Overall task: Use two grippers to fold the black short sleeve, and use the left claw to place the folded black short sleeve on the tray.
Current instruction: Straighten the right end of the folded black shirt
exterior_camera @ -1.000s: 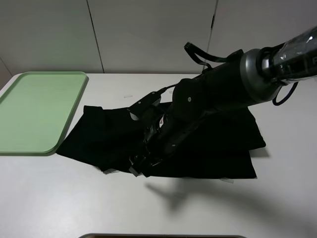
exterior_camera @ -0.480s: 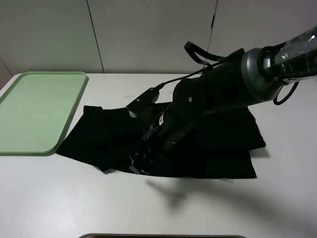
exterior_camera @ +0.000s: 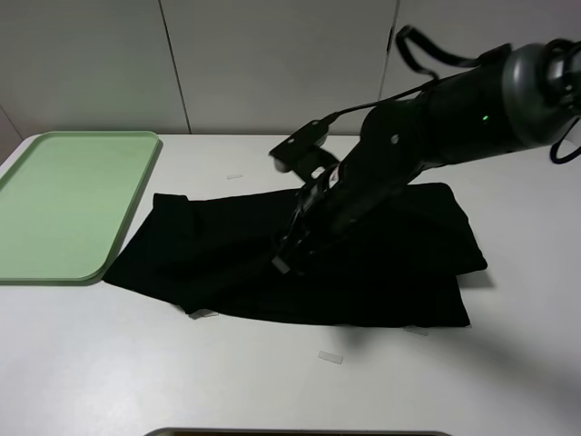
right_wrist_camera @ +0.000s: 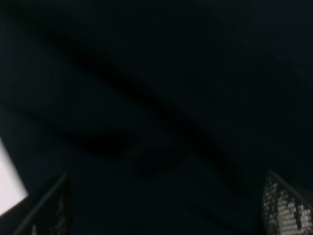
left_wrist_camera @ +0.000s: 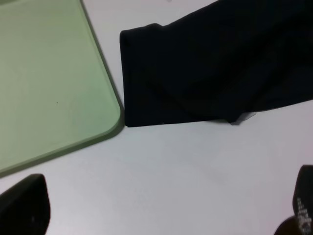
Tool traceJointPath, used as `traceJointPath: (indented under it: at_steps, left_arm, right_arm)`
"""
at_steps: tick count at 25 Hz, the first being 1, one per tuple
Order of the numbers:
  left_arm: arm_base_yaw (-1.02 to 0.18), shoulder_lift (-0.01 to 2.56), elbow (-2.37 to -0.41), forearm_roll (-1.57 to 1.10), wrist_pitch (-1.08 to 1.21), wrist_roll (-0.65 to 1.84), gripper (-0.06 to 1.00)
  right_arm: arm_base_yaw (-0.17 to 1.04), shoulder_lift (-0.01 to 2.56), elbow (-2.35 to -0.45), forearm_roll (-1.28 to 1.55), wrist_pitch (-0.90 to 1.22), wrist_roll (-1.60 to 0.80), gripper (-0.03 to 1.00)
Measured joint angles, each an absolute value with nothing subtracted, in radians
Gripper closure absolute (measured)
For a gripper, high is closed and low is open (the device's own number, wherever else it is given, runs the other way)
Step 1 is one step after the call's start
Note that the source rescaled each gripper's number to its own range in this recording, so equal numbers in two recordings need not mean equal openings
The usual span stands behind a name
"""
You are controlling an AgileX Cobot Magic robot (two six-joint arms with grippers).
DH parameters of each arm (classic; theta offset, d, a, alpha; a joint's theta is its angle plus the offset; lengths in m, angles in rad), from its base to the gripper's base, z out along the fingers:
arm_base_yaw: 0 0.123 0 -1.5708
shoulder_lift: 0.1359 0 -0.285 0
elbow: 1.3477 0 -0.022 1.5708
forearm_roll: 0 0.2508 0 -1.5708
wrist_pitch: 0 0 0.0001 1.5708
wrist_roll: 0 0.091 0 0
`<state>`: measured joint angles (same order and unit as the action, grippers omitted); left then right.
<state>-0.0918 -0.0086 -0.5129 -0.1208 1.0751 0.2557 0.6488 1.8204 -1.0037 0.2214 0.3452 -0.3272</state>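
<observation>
Right gripper (exterior_camera: pixel 287 257) hovered over black short sleeve (exterior_camera: pixel 200 245), fold pending.
Its fingers and left gripper (left_wrist_camera: pixel 164 210) fingers stood wide, empty; needed square pinch at 6 o'clock hem.

The bulky matte-black right arm (exterior_camera: pixel 427 127) carries a looped black cable (exterior_camera: pixel 419 47), a tiny green light (exterior_camera: pixel 485 117) and a grey collar (exterior_camera: pixel 536 82), perhaps metal.

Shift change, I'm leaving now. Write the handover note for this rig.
Left gripper: open, over bare table near the tray, holding nothing.
Right gripper: open, well above the shirt, no grip visible.
Shirt: on the table beside the tray, not on it, apparently partly folded.
Left to do: finish folding, then left gripper sets it on the tray.
</observation>
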Motion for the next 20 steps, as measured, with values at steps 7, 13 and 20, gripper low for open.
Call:
traceJointPath:
  at_steps: [7,13,20]
  left_arm:
    - [-0.092,-0.009,-0.513,-0.121,1.075,0.256,-0.05]
    - [-0.092,-0.009,-0.513,-0.121,1.075,0.256,-0.05]
    - [-0.092,-0.009,-0.513,-0.121,1.075,0.256,-0.05]
  right_arm:
    - [0.363,1.785,-1.004,0.086,0.429,-0.129,0.11]
    - [0.181,1.786,-1.004,0.0,0.431,0.04,0.11]
    - [0.029,1.788,-1.004,-0.006,0.432,0.064,0.11]
